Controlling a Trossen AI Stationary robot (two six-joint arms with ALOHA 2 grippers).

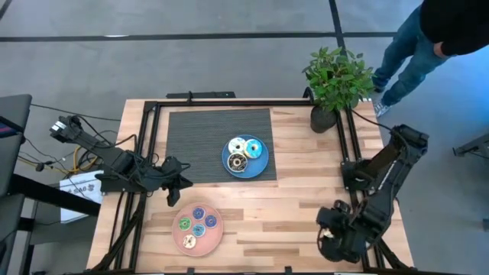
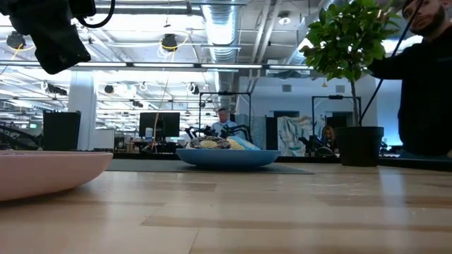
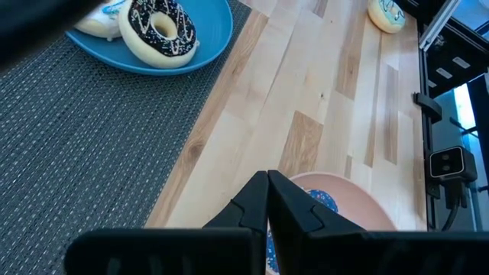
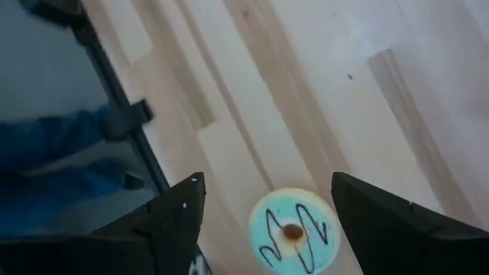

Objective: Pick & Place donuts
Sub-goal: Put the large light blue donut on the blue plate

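Teal donut [image 4: 293, 230] lies flat on bare wood straight below right gripper [image 4: 267, 210], between its wide-spread fingers [image 4: 172, 214], not yet touched; round, so no long axis to align. Right arm is nearer arm by far. Blue plate [image 1: 260, 171], holding larger donuts [image 1: 244, 153], sits well apart from that donut. Left gripper [image 3: 266, 210], fingers pressed together and empty, hovers between blue plate and pink plate [image 1: 180, 240] of tiny donuts [image 1: 197, 223].

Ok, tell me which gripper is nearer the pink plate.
Left. The left gripper hovers just beside the pink plate's rim; the right gripper sits far across the table.
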